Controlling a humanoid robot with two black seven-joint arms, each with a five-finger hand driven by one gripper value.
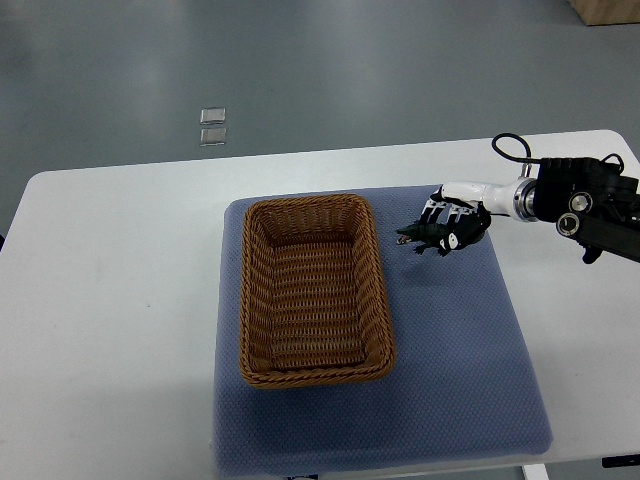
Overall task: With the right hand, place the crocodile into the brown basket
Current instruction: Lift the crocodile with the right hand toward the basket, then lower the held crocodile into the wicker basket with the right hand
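Top view shows the right hand (pixel 458 222) reaching in from the right edge, its black-and-white fingers curled around a small dark crocodile (pixel 412 236), whose one end pokes out toward the brown basket (pixel 381 290). The toy sits over the blue mat (pixel 460 350) just beside the basket's right rim near its far corner, not yet above the opening; whether it is lifted clear of the mat or touching it cannot be told from this steep angle. Judging by its size against the fingers, the crocodile is likely light, a moulded plastic or rubber figure, fairly stiff in the body with thinner ends (snout, tail, legs) that could flex or catch on the weave. Its surface looks smooth and perhaps a little slick, so a hold around the thick middle of the body, as the hand seems to have, should be the safest; a pinch on a thin end would let it swing or slip. It does not look fragile, and a short drop into the empty wicker basket should do no harm. The left arm does not show anywhere over the white table (pixel 110 300). No brand, label or readable writing appears on the toy, the basket, the mat or the arm.
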